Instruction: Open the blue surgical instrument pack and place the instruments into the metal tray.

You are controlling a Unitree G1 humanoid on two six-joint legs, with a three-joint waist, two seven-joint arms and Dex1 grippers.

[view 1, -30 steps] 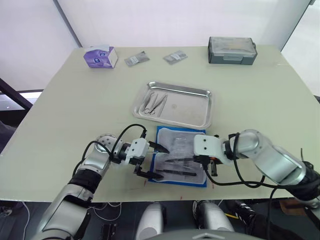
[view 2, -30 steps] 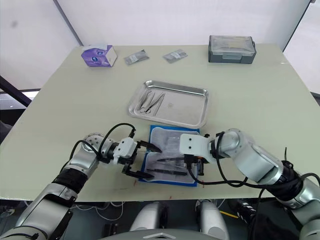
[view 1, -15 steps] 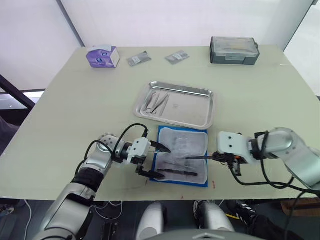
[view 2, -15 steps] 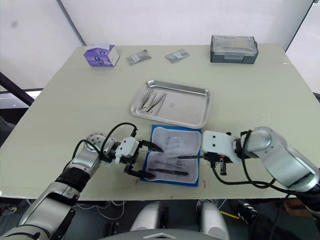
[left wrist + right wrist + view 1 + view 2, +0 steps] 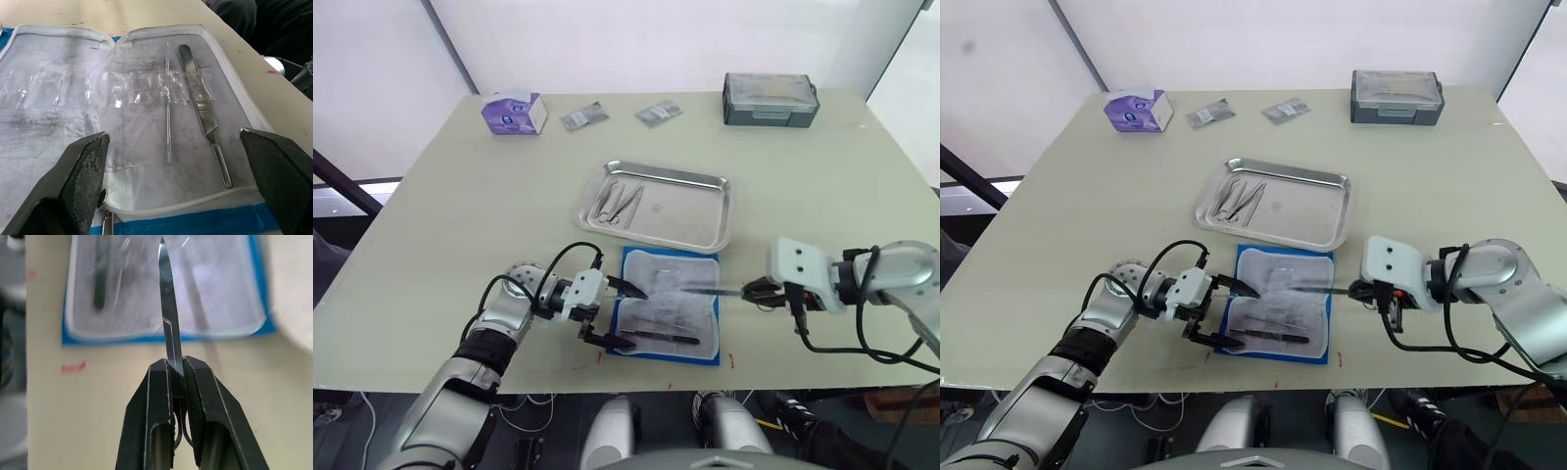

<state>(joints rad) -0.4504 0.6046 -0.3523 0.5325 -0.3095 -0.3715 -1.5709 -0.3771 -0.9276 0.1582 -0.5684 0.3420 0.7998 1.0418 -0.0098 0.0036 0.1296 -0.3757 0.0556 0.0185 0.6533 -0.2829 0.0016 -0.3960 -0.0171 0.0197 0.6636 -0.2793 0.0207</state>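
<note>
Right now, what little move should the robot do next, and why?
Probably carry the scissors over to the tray. The right gripper is shut on them, and their tip is over the open pack, not over the tray.

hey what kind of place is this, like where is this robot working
Probably a lab or training bench set up like a surgical prep station, not a real operating room. An opened blue surgical instrument pack lies on a plain table beside a metal tray holding steel instruments, and the right tool grips scissors.
</note>
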